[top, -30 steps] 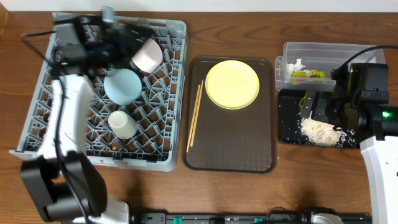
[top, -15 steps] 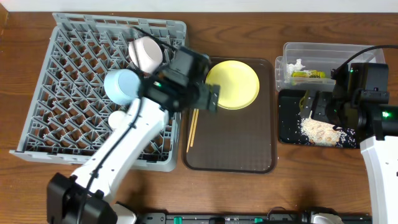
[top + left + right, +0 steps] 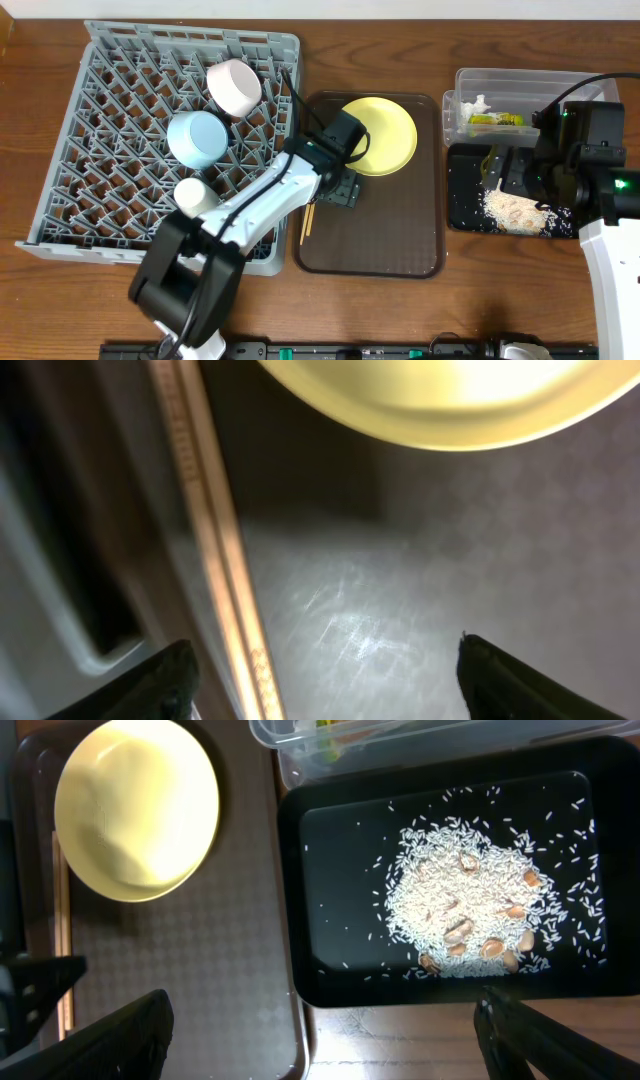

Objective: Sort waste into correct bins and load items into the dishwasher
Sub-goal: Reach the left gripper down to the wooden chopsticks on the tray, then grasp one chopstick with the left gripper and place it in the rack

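Observation:
My left gripper (image 3: 337, 188) (image 3: 325, 672) is open and empty, low over the brown serving tray. The wooden chopsticks (image 3: 215, 540) (image 3: 307, 218) lie just inside its left finger. The yellow plate (image 3: 385, 135) (image 3: 450, 400) lies just beyond it. My right gripper (image 3: 512, 180) (image 3: 325, 1025) is open and empty above the black tray (image 3: 462, 190) (image 3: 330, 950), which holds rice scraps (image 3: 460, 900). The clear tub (image 3: 530, 85) holds the white tissue (image 3: 480, 103) and the green-and-yellow wrapper (image 3: 497, 118). The grey dish rack (image 3: 100, 70) holds the white bowl (image 3: 234, 87), the light blue bowl (image 3: 196, 138) and the cream cup (image 3: 195, 197).
The brown serving tray (image 3: 380, 235) (image 3: 180, 980) sits between the rack and the bins. My left arm crosses the rack's right edge. Bare wooden table (image 3: 380, 310) runs along the front.
My left arm has swung from the rack's back left corner over to the brown tray and come down by the chopsticks. The right arm has not moved.

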Tool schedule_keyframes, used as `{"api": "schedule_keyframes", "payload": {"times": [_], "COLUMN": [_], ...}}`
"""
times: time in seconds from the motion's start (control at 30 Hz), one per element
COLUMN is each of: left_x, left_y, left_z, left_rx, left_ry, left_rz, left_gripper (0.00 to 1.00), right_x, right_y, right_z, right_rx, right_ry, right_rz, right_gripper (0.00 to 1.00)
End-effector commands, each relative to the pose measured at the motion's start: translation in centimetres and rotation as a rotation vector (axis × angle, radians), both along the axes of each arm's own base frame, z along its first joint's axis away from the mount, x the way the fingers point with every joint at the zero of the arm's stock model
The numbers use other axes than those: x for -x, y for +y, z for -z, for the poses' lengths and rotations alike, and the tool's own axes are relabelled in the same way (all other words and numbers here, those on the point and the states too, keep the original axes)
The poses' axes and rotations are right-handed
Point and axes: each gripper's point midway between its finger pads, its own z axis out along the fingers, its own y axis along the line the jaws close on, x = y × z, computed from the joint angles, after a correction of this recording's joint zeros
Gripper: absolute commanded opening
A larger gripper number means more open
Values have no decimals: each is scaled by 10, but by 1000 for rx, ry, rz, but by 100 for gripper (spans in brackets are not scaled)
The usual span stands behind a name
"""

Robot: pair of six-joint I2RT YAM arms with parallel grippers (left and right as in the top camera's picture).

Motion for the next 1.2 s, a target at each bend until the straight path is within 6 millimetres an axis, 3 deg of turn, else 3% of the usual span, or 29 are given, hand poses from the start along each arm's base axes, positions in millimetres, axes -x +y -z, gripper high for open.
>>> {"api": "schedule_keyframes", "payload": {"times": [0.0,0.27,0.53,0.57,0.73,0.9,1.07,1.17], "left_x": [3,5,3,4,10,11,13,13], "left_y": [-8,-1,3,4,2,2,4,4], "left_z": [22,52,56,57,61,61,60,49], "left_rx": [22,-39,-69,-72,-61,-64,-71,-60], "left_ry": [52,97,90,95,125,128,137,120], "left_rz": [8,1,-5,-5,2,2,2,2], "left_gripper": [81,81,81,79,46,20,6,6], "right_x": [-1,-1,-1,-1,-1,-1,0,2], "right_y": [-3,-3,-3,-3,-3,-3,-3,-3], "right_z": [-7,-7,-7,-7,-7,-7,-6,-6], "right_rx": [9,9,9,9,9,9,9,8], "right_ry": [-19,-19,-19,-19,-18,-18,-13,-8], "right_rz": [8,8,8,8,8,8,8,8], "right_gripper": [94,94,94,94,94,94,94,93]}}
